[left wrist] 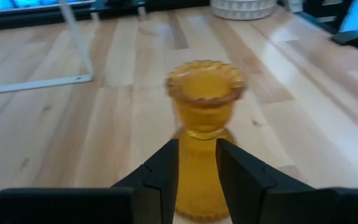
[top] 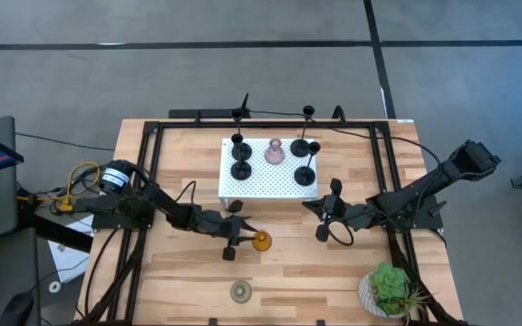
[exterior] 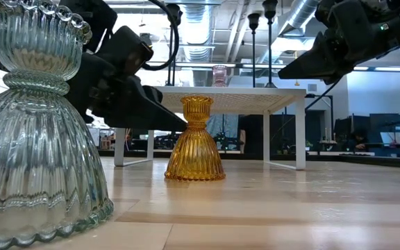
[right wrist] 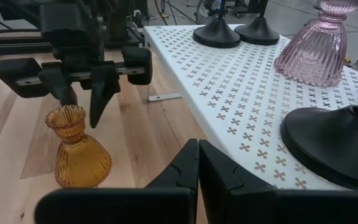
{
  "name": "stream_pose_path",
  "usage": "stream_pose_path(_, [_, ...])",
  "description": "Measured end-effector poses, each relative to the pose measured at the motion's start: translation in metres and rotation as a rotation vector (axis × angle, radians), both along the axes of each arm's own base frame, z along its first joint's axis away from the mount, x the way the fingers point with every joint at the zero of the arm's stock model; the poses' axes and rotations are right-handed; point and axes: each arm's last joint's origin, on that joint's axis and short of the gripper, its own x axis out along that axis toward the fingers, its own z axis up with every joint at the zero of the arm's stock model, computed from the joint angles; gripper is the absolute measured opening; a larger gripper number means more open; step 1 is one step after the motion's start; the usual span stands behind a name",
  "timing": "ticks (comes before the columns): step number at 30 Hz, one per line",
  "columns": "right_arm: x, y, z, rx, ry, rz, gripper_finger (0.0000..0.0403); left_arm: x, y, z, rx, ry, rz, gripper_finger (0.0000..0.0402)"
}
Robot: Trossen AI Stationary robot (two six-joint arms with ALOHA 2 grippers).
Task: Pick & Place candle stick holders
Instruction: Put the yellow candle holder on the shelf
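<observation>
While the left gripper point(right wrist: 82, 93) fingers stand just short of the amber holder point(right wrist: 78, 149), any careless move could tip it.

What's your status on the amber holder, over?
Left gripper just short of amber holder, jaws not closed on it. Holder upright on table, short of white platform. Right gripper shut, idle. Nothing in between.

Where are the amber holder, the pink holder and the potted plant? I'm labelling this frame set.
amber holder point(left wrist: 201, 155), left wrist view, on its neck.
pink holder point(right wrist: 312, 53), right wrist view, on its ribbed body.
potted plant point(top: 391, 286), high view, on its leaves.
</observation>
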Motion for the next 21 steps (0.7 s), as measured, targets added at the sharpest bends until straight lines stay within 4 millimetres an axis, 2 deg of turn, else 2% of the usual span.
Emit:
stream_pose_path(4, [0.0000, 0.0000, 0.0000, 0.000, 0.000, 0.000, 0.0000, -0.0003, -0.0017, 0.0004, -0.009, -0.002, -0.049, 0.0107])
stream_pose_path(21, [-0.0003, -0.0001, -0.0009, -0.004, 0.010, 0.000, 0.0000, 0.0002, -0.0001, 0.0014, -0.002, -0.013, -0.036, 0.0107])
